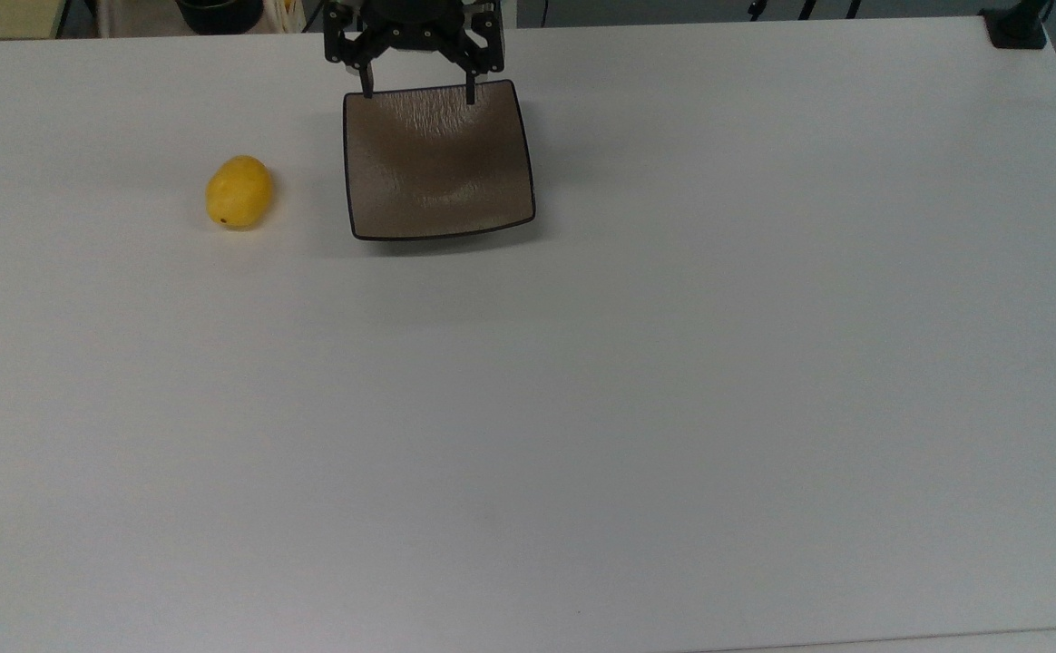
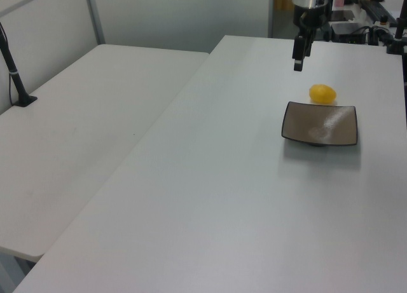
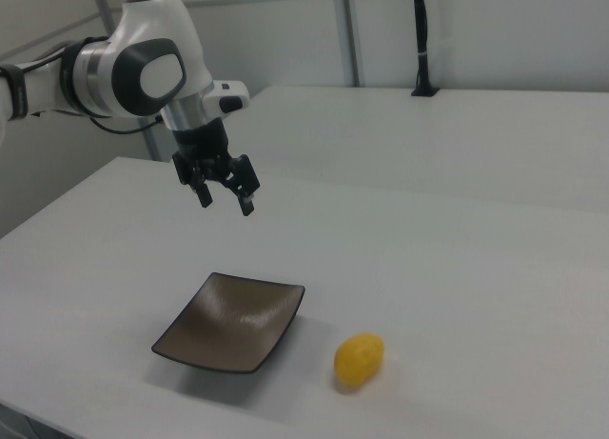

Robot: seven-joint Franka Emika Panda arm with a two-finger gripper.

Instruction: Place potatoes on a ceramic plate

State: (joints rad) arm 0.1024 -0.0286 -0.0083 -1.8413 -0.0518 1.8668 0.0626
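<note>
A smooth yellow egg-shaped potato [image 1: 239, 191] lies on the white table [image 1: 673, 408], at eight o'clock from the black two-finger gripper [image 1: 417, 93] in the top view; the gripper's fingers are spread apart above the square brown-grey ceramic plate [image 1: 438, 163].

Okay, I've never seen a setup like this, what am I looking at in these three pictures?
This is a robot arm, white with black joints, ending in a two-finger gripper. Three fixed cameras watch one white table: the top view looks down from above, the left and right views look from opposite sides. On the table lie a square brown plate with a black rim and a yellow potato, set apart beside it. The gripper hangs in the air near the plate, fingers open, holding nothing. The plate has nothing on it yet.
</note>
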